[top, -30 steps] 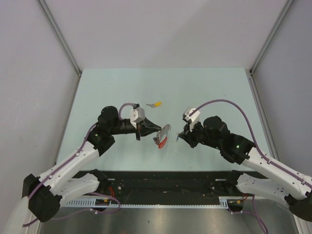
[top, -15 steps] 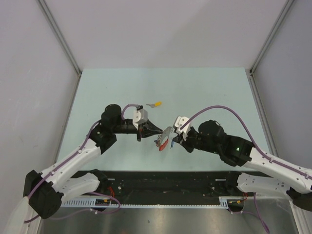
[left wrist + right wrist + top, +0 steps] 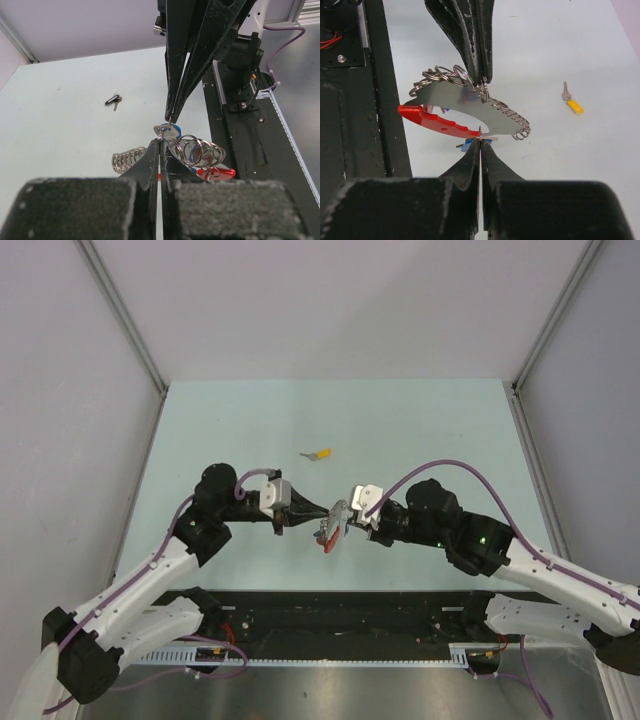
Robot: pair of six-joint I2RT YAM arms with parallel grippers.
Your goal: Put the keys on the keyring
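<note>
My left gripper (image 3: 161, 143) (image 3: 321, 517) is shut on the keyring (image 3: 198, 149), a bunch of silver rings with a chain (image 3: 129, 157) and a red piece (image 3: 216, 172), held above the table. In the right wrist view the left fingertips (image 3: 481, 75) pinch a ring (image 3: 483, 93) above a silver crescent plate (image 3: 490, 107). My right gripper (image 3: 480, 140) (image 3: 347, 519) is shut on the blue-capped key (image 3: 468, 146) (image 3: 171, 131), its head pressed against the ring bunch. The two grippers meet tip to tip. A yellow-capped key (image 3: 320, 454) (image 3: 572, 103) lies on the table beyond them.
A black rail (image 3: 340, 615) runs along the near table edge by the arm bases. Grey walls enclose the pale green table (image 3: 440, 430) on three sides.
The right arm has moved left, carrying the blue-capped key up against the keyring. The left arm has drawn back slightly and turned its wrist, still holding the bunch.
</note>
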